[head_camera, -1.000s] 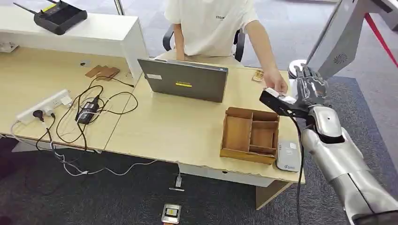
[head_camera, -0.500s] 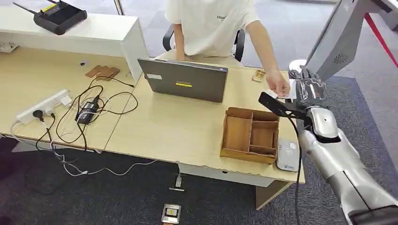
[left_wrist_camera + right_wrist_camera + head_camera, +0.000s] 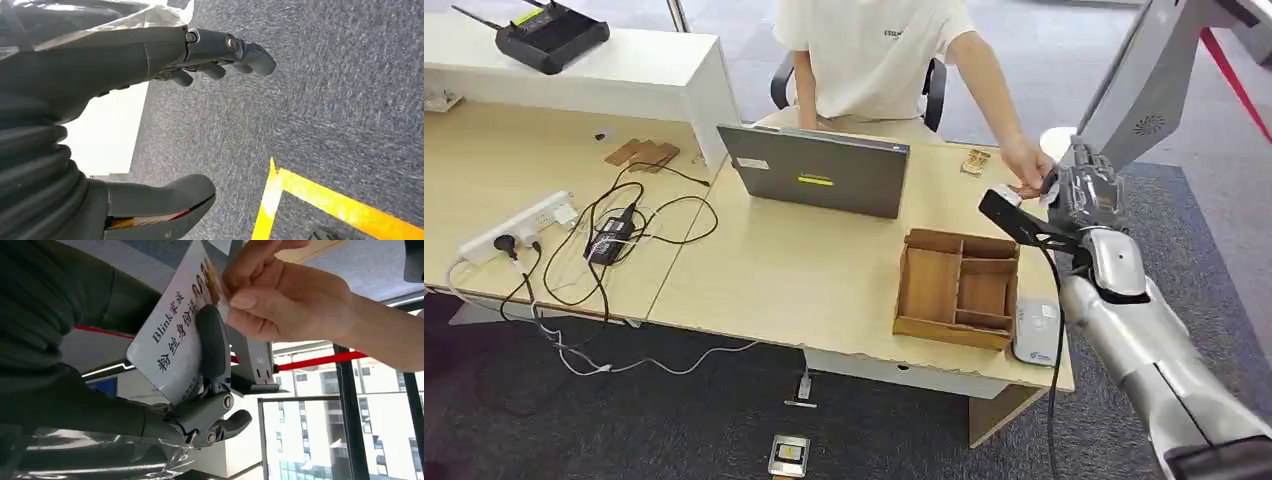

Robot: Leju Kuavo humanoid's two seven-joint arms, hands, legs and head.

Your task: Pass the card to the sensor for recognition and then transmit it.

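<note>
Right hand point(image 3: 1086, 190) raised past the desk's 3 o'clock edge, a dark finger pressed across a white card point(image 3: 175, 335) with printed characters, so gripping it. Same card pinched at its far end by a person's hand point(image 3: 285, 300), reaching from the 12 o'clock side, where the person in a white shirt point(image 3: 869, 50) sits behind the open laptop point(image 3: 816, 172). Card thus held from both ends, up in the air above the desk point(image 3: 804, 270) rather than resting on it. At 6 o'clock of the right hand, a wooden organiser tray point(image 3: 957, 290) with several compartments, and just beside it at its 3 o'clock, a small grey reader-like device point(image 3: 1037, 333) flat on the desk. Left hand point(image 3: 165, 125) hanging over grey carpet, thumb and fingers spread apart with nothing between them. Yellow floor tape point(image 3: 325, 200) below it. Over at the desk's 9 o'clock end, a white power strip point(image 3: 519, 225) with tangled black cables, and a black router point(image 3: 549, 35) on the raised white shelf.
</note>
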